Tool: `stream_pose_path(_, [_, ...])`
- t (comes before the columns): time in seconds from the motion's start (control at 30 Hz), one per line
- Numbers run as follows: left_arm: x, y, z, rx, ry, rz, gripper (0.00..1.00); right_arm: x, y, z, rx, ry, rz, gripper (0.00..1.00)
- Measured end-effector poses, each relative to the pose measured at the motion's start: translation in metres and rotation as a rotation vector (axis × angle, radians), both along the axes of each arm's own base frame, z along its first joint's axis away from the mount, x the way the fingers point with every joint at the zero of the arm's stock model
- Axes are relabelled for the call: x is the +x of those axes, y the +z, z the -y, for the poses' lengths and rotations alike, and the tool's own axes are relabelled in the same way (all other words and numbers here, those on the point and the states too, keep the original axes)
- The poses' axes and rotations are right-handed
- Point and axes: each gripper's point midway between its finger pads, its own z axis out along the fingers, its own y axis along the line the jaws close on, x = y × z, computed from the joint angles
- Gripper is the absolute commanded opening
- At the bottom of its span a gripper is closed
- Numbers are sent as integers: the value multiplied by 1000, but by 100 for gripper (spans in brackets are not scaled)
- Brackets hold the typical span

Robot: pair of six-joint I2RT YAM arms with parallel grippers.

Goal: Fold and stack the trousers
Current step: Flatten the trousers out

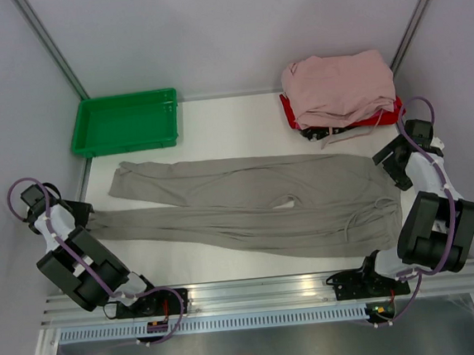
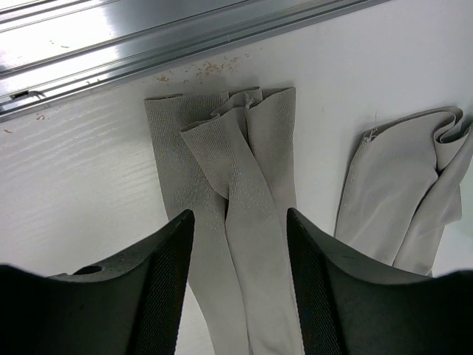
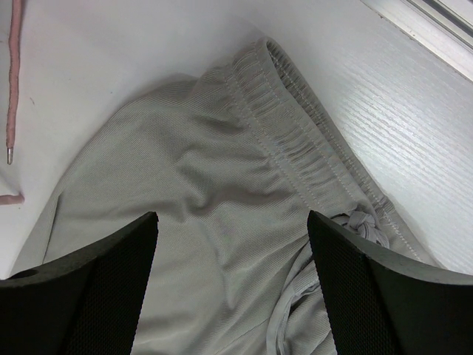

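The grey-beige trousers [image 1: 256, 209] lie flat across the table, waistband at the right and both legs running left. My left gripper [image 1: 81, 213] hovers over the near leg's cuff [image 2: 222, 133], its jaws apart on either side of the cloth and gripping nothing. The left wrist view shows the left gripper [image 2: 239, 214] and, to its right, the far leg's cuff [image 2: 414, 192]. My right gripper [image 1: 395, 169] stands open above the waistband [image 3: 295, 126], by the drawstring knot [image 3: 362, 222]. In its own view the right gripper [image 3: 230, 218] has loose fabric below its wide jaws.
A green tray [image 1: 124, 122] stands at the back left. At the back right a pile of pale pink garments [image 1: 337, 86] rests on a red holder [image 1: 385, 116]. A pink cord [image 3: 11, 89] lies beside the waistband. An aluminium rail [image 1: 263, 290] runs along the near edge.
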Motion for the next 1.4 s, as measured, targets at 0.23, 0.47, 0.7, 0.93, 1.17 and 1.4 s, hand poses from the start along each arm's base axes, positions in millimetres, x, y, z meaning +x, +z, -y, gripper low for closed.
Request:
stream_pose_path(0.23, [-3,-11,-1,14,11,-9,45,0,-5,-2,11,10,-15,88])
stream_pose_path(0.47, [-10,-37,-3,-9,30,-73,43,2,-4,-3,16,18,-9,88])
stream_pose_path(0.7, [-11,-48,-9,-4,43,-103,34,3,-3,-4,16,19,-8,88])
stream_pose_path(0.93, [-5,-44,-14,3,43,-97,37,3,-3,-6,16,25,-7,88])
stream_pose_path(1.17, [-7,-42,-16,11,50,-107,36,5,-3,-10,17,36,-7,88])
stream_pose_path(1.4, [-6,-42,-19,14,56,-108,29,6,-3,-12,17,42,-7,88])
